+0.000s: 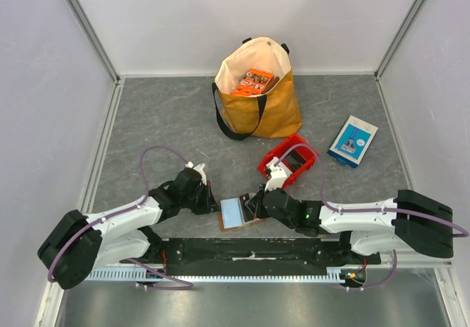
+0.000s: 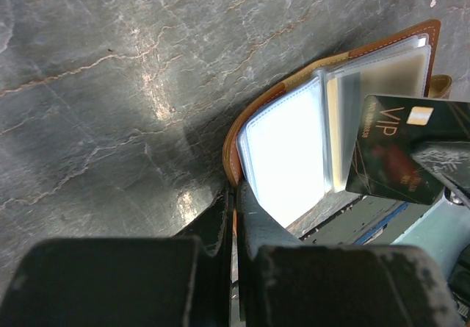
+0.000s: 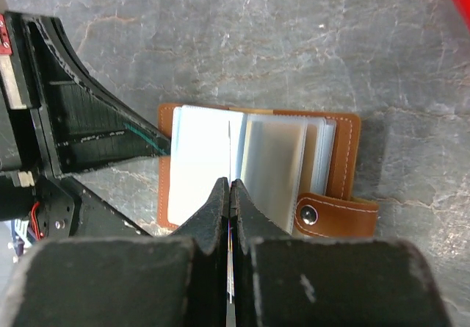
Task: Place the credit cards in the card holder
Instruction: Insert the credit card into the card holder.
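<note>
The brown leather card holder (image 1: 236, 214) lies open near the table's front edge, its clear inner pockets (image 3: 275, 167) fanned out and its snap tab (image 3: 334, 213) to the right. My left gripper (image 1: 214, 207) is shut on the holder's left leather edge (image 2: 233, 162); it also shows in the left wrist view (image 2: 235, 198). My right gripper (image 1: 256, 203) is shut on a dark grey VIP credit card (image 2: 396, 151). The right wrist view shows this gripper (image 3: 230, 189) holding the card edge-on (image 3: 230, 147) over the open pockets. A pale card face (image 2: 286, 158) fills the front pocket.
A red plastic bin (image 1: 288, 162) stands just behind the right gripper. A yellow tote bag (image 1: 258, 95) with orange packets is at the back centre. A blue-and-white box (image 1: 353, 141) lies at the right. The black arm-base rail (image 1: 250, 251) runs along the near edge.
</note>
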You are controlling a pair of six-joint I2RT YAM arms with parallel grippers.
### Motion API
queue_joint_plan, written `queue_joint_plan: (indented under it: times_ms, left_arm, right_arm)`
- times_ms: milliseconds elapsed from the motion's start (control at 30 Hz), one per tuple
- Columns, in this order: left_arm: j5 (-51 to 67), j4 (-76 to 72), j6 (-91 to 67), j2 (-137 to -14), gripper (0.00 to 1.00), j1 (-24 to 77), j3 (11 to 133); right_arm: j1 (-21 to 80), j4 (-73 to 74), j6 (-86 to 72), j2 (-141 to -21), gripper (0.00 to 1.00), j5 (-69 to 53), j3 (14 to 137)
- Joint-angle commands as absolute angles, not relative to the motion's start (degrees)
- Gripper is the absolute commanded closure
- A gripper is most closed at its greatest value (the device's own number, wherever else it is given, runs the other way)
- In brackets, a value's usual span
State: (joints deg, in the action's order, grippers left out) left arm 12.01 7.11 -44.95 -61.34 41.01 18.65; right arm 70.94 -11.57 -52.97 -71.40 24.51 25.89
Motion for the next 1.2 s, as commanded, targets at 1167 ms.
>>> queue_joint_plan:
  times_ms: [1167]
  left_arm:
    - [9.85,4.83,-45.79,-62.75,0.98,41.22,18.37]
  right_arm:
    - [64.42,-35.61,-62.22,-83.67,1.00,7.38,15.38]
